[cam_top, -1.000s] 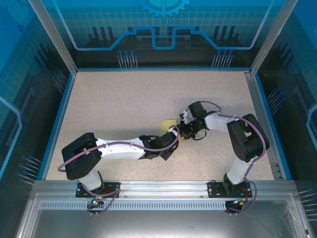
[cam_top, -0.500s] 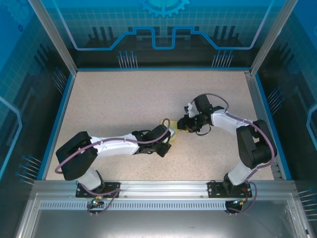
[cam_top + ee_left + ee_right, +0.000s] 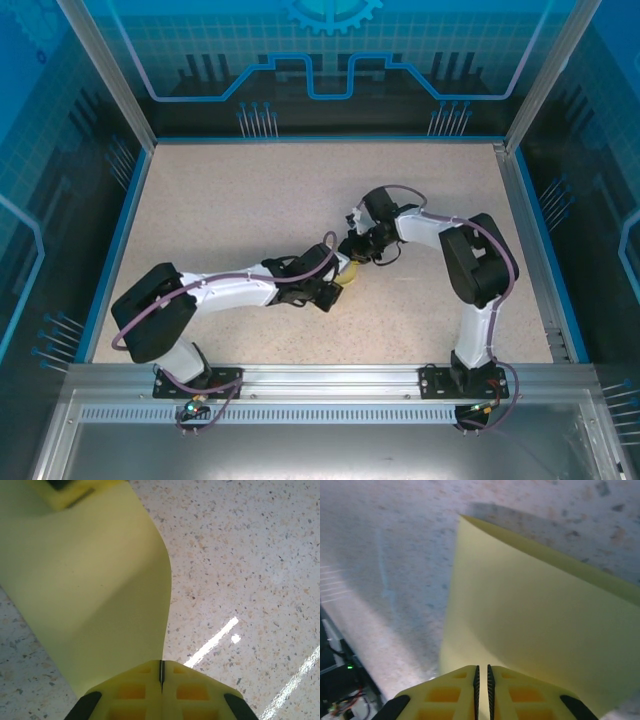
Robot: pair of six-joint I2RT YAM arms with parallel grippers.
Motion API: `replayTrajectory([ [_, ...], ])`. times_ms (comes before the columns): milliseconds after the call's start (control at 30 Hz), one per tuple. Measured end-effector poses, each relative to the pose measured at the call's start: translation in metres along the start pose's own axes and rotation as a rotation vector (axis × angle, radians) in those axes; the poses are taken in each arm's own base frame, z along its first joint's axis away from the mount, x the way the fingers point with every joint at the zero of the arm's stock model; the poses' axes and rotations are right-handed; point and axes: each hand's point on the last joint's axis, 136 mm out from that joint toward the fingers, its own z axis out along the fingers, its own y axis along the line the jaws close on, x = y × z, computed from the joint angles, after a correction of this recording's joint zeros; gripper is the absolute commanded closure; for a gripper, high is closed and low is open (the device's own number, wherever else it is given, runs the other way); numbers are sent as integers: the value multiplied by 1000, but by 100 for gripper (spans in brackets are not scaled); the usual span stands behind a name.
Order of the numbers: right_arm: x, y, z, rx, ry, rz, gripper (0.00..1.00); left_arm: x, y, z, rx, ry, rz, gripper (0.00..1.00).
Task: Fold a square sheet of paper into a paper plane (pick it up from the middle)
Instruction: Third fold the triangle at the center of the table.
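Yellow paper, pale & plain: the square sheet of paper (image 3: 100,590) hangs between both grippers, apparently lifted off the worktop (image 3: 250,200). It sits roughly mid-worktop, a bit nearer the near edge than the far one. On our left gripper (image 3: 161,666) the jaws are pressed together w/ one edge of the sheet nipped in the seam. Our right gripper (image 3: 482,671) is pinched on the opposite end, jaws nearly touching w/ paper between. In the left wrist view the sheet runs straight out from the left gripper, bowing sideways, up to the right gripper at its far end. So the span's axis lies gripper-to-gripper, and neither arm is nearer, since both have hold. We judge no crease is set yet. Next move prob. needs the two ends brought together w/o tearing or slipping.
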Motion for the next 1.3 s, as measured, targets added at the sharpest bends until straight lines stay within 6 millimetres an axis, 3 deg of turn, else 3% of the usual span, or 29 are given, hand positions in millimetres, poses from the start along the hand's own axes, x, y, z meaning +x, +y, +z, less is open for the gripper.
replayTrajectory([
  [133,6,-16,7,58,26,2,85,-3,7,-1,23,5,-33,100],
  [567,5,-15,8,76,32,-39,83,-1,30,7,46,48,-114,100],
  [800,5,-14,8,78,36,-40,82,-2,32,15,46,70,-120,100],
  [1300,5,-15,7,85,38,-49,80,-5,36,14,36,81,-112,99],
])
